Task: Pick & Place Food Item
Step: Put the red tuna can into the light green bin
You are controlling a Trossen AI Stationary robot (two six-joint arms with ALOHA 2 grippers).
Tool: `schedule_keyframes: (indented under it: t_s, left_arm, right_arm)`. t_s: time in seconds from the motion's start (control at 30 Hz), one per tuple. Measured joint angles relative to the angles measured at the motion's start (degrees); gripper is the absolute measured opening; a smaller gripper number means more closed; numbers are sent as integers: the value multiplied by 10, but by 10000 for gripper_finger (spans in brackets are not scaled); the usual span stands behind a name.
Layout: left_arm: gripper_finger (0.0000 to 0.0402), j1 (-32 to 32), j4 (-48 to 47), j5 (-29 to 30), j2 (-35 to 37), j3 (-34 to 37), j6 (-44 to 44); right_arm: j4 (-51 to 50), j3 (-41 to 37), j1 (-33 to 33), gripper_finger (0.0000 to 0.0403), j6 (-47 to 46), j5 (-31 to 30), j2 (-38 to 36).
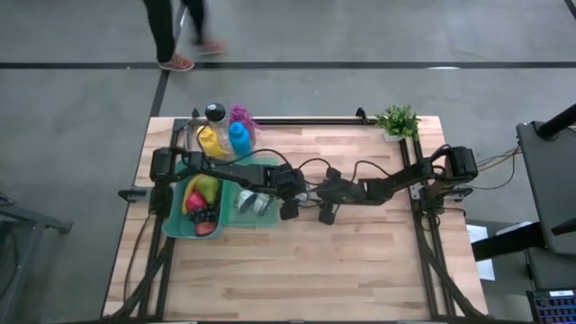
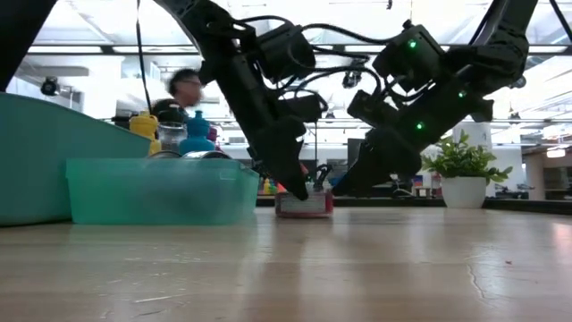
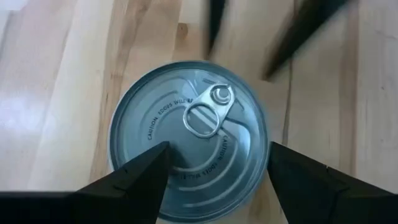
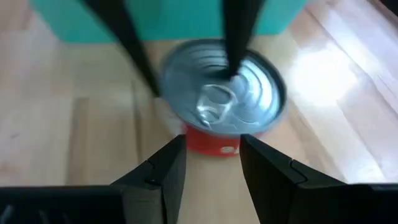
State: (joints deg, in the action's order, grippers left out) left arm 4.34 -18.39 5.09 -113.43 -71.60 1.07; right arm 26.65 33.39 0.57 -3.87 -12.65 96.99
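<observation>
From my remote station I had the can (image 3: pixel 189 140) standing upright on the wooden table (image 1: pixel 342 261), just beside the teal bin (image 2: pixel 161 190) and not yet in it. The left gripper (image 3: pixel 217 165) hung over the can with its fingers spread about as wide as the lid; in the left wrist view the tips sat over the rim on either side, and I could not confirm that they had gripped the wall. The right gripper (image 4: pixel 212 158) faced the same can from the opposite side, its fingers drawn narrow and holding nothing.

Risks I judged from this state:

- Collision — both grippers crowded one small can, so any inward move by the right arm could strike the left fingers.
- Fingertips landing on the lid instead of straddling it, because the spread barely cleared the rim; the can would then be pressed down or tipped.
- Slip — a smooth metal wall gripped high could let the can rotate or drop on lifting.
- The can being nudged against the bin wall.
</observation>
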Motion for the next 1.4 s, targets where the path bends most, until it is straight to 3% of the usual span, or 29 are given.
schedule_keyframes:
  t_s: [0.17, 0.33, 0.57, 1.4]
  left_arm:
    - [264, 1, 3, 0, 0, 0, 2]
    - [264, 1, 0, 1, 7, 1, 4]
    - [264, 2, -36, 59, 43, -27, 4]
    - [264, 21, -74, 61, 54, -31, 4]
  right_arm:
    - [23, 2, 3, 147, 13, 51, -1]
    - [2, 4, 3, 147, 11, 23, -4]
    - [-10, 1, 3, 147, 9, 7, -5]
    - [41, 20, 1, 147, 50, 5, -13]
